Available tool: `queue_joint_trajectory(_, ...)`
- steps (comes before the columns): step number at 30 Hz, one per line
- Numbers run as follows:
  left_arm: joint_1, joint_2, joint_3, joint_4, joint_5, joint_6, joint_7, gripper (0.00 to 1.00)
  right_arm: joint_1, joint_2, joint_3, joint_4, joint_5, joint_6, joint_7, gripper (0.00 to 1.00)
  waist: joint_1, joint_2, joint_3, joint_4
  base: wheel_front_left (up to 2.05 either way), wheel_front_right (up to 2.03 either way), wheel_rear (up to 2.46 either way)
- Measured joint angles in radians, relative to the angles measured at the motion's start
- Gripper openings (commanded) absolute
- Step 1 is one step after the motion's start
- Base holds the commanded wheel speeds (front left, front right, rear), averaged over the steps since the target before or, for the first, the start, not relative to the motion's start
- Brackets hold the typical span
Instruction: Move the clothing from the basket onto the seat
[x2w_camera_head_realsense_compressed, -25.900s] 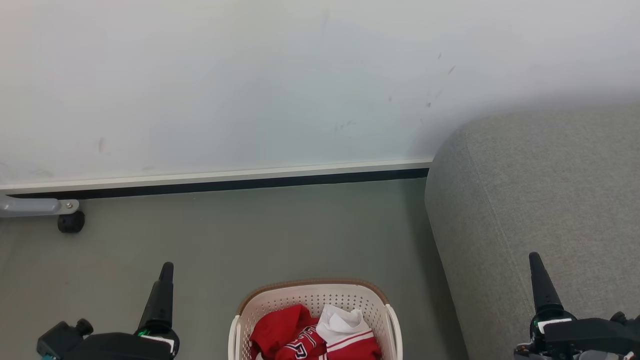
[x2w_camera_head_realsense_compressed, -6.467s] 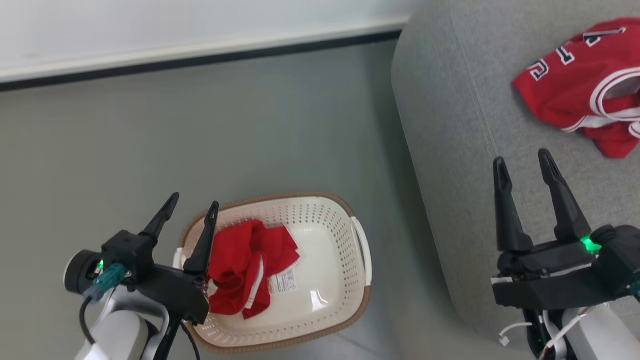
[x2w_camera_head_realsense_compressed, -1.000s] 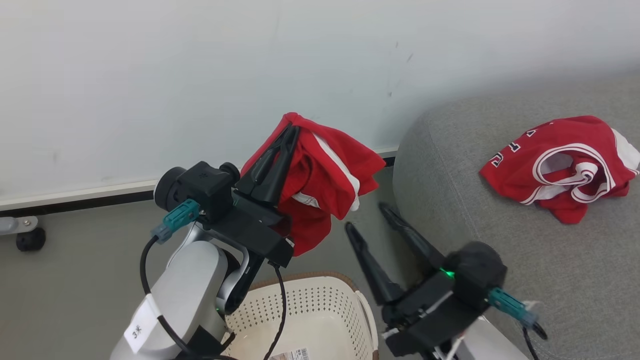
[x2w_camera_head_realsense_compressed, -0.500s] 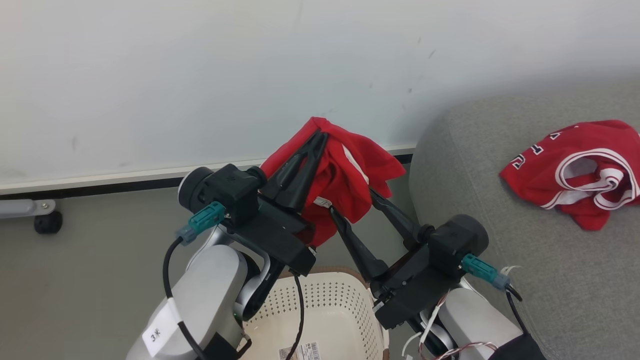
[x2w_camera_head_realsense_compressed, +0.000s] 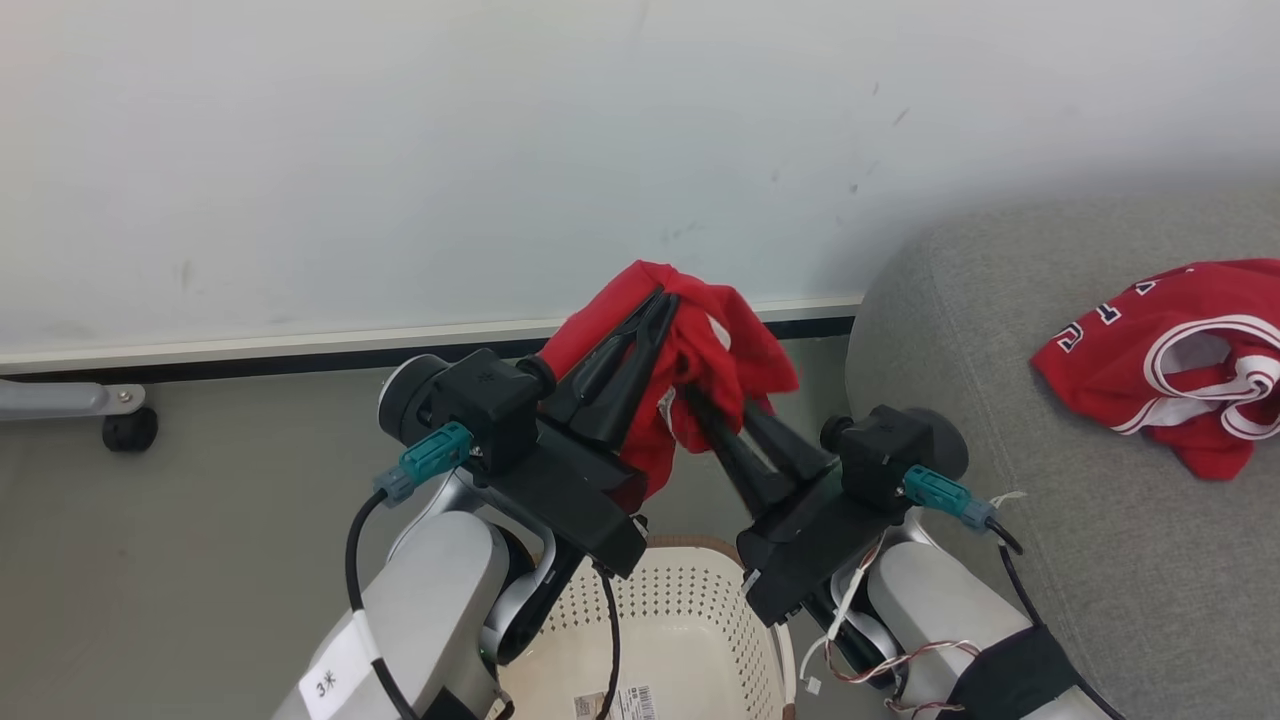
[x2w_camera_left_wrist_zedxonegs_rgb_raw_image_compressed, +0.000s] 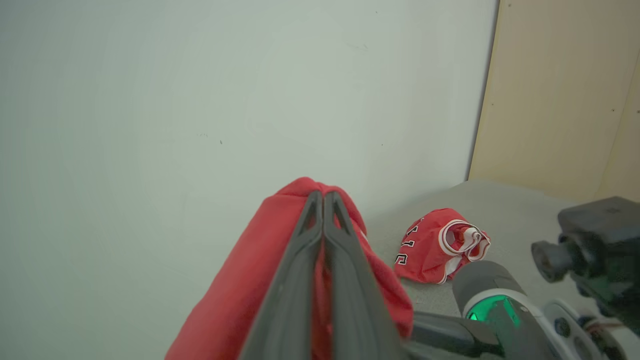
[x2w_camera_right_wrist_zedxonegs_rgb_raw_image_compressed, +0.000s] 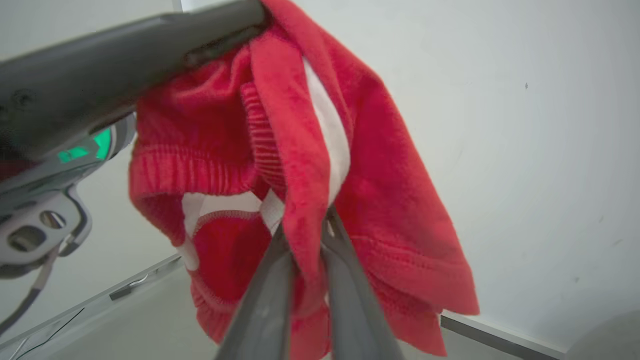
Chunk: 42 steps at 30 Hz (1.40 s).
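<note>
A red garment with white stripe trim (x2w_camera_head_realsense_compressed: 725, 345) hangs in the air above the basket (x2w_camera_head_realsense_compressed: 690, 630), held from one side. My left gripper (x2w_camera_head_realsense_compressed: 663, 298) is shut on its top fold; the left wrist view shows the fingers (x2w_camera_left_wrist_zedxonegs_rgb_raw_image_compressed: 300, 260) pressed together, with red cloth (x2w_camera_left_wrist_zedxonegs_rgb_raw_image_compressed: 250, 280) draped around them. My right gripper (x2w_camera_head_realsense_compressed: 705, 405) is closing on the garment's lower edge, the cloth (x2w_camera_right_wrist_zedxonegs_rgb_raw_image_compressed: 390, 200) between its jaws (x2w_camera_right_wrist_zedxonegs_rgb_raw_image_compressed: 305, 230). The red jersey (x2w_camera_head_realsense_compressed: 1165, 350) with dark lettering lies crumpled on the grey seat (x2w_camera_head_realsense_compressed: 1000, 420), and it also appears in the left wrist view (x2w_camera_left_wrist_zedxonegs_rgb_raw_image_compressed: 435, 245).
A pale wall with a white skirting board (x2w_camera_head_realsense_compressed: 300, 345) stands behind. Grey floor (x2w_camera_head_realsense_compressed: 200, 520) lies to the left, with a wheeled metal leg (x2w_camera_head_realsense_compressed: 110, 415) at the far left. The basket sits between my arms, with a paper label (x2w_camera_head_realsense_compressed: 625, 705) inside it.
My right gripper, open beside the hanging garment half a second ago, is closing on its lower edge. The head camera has shifted, so the whole scene sits lower and more to the right.
</note>
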Motion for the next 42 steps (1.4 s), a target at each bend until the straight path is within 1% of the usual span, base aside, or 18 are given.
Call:
queue_joint_trajectory(5,0.003,0.003,0.001,-0.005,0.000,0.000,0.006,0.00,-0.005,0.001,0.012,0.023,0.012,0.000,0.000,0.00,0.0000,0.0000,0.000,0.004,0.00,0.00,0.00)
queue_joint_trajectory(10,0.016,0.015,0.012,-0.007,-0.002,0.007,0.008,0.00,-0.007,0.002,0.008,0.027,0.032,0.000,-0.001,0.00,0.0000,0.0000,0.003,0.001,0.00,0.00,0.00)
queue_joint_trajectory(11,0.019,0.020,0.016,-0.009,-0.002,0.014,0.010,0.00,-0.007,0.002,0.008,0.026,0.034,0.000,-0.001,0.00,0.0000,0.0000,0.003,-0.001,0.00,0.00,0.00)
queue_joint_trajectory(15,0.032,0.031,0.024,-0.011,-0.003,0.022,0.011,0.00,-0.008,0.000,-0.029,0.017,0.035,0.001,-0.001,0.00,0.0000,0.0000,0.006,-0.019,0.00,0.00,0.00)
queue_joint_trajectory(16,0.035,0.033,0.024,-0.011,-0.003,0.022,0.012,0.02,-0.008,-0.003,-0.037,0.012,0.035,0.001,-0.001,0.00,0.0000,0.0000,0.006,-0.023,0.00,0.00,0.00)
queue_joint_trajectory(17,0.036,0.034,0.024,-0.012,-0.003,0.022,0.013,0.20,-0.008,-0.007,-0.046,0.007,0.035,0.001,-0.001,0.00,0.0000,0.0000,0.006,-0.027,0.00,0.00,0.00)
queue_joint_trajectory(18,0.037,0.035,0.024,-0.014,-0.003,0.022,0.020,0.25,-0.008,-0.012,-0.055,0.001,0.035,0.001,-0.001,0.00,0.0000,0.0000,0.006,-0.031,0.00,0.00,0.00)
queue_joint_trajectory(19,0.037,0.036,0.023,-0.014,-0.003,0.022,0.021,0.48,-0.009,-0.018,-0.068,-0.007,0.035,0.001,-0.001,0.00,0.0000,0.0000,0.006,-0.036,0.00,0.00,0.00)
queue_joint_trajectory(20,0.038,0.037,0.023,-0.014,-0.003,0.022,0.022,0.85,-0.011,-0.026,-0.080,-0.016,0.035,0.000,-0.001,0.00,0.0000,0.0000,0.005,-0.040,0.00,0.00,0.00)
queue_joint_trajectory(21,0.039,0.038,0.023,-0.014,-0.004,0.022,0.026,1.00,-0.014,-0.035,-0.092,-0.026,0.035,-0.001,-0.001,0.00,0.0000,0.0000,0.005,-0.044,0.00,0.00,0.00)
queue_joint_trajectory(26,0.049,0.045,0.023,-0.022,-0.009,0.024,0.029,1.00,-0.024,-0.085,-0.153,-0.073,0.034,-0.014,-0.005,0.00,0.0000,0.0000,0.004,-0.068,0.00,0.00,0.00)
queue_joint_trajectory(34,0.085,0.063,0.015,-0.042,-0.009,0.024,0.039,1.00,-0.030,-0.159,-0.231,-0.177,0.021,-0.049,-0.008,0.00,0.0000,0.0000,0.000,-0.122,0.00,0.00,0.00)
queue_joint_trajectory(42,0.125,0.079,0.004,-0.074,-0.009,0.024,0.044,1.00,0.036,-0.215,-0.283,-0.321,-0.011,-0.081,-0.008,0.00,0.0000,0.0000,0.000,-0.200,0.00,0.00,0.00)
